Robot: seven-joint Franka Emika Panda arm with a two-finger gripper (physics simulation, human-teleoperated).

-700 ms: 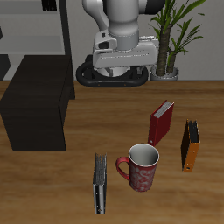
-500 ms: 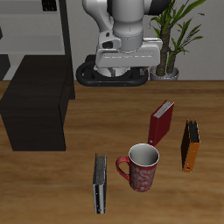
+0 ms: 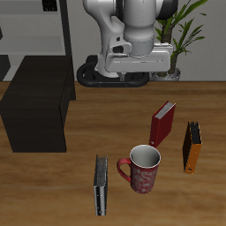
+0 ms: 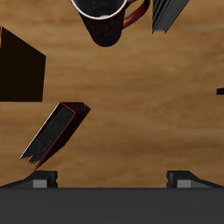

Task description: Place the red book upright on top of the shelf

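The red book (image 3: 162, 124) stands upright on the wooden table, behind the mug and beside the orange book. In the wrist view the red book (image 4: 56, 136) shows its dark cover and red edges. The shelf (image 3: 35, 110), a low black cabinet with a flat bare top, stands at the table's far side from the books. My gripper (image 3: 134, 69) hangs high at the table's back, well above and behind the red book. In the wrist view the gripper (image 4: 112, 179) is open and empty, its fingertips (image 4: 39, 179) wide apart.
A red patterned mug (image 3: 141, 168) stands near the front edge, also in the wrist view (image 4: 105, 17). The orange book (image 3: 192, 146) and a thin dark grey book (image 3: 101, 185) stand nearby. A grey shelving unit (image 3: 35, 35) and a potted plant (image 3: 177, 35) stand at the back.
The arm and gripper have shifted sideways toward the plant's side, closer to above the red book. The books, mug and cabinet have not moved.
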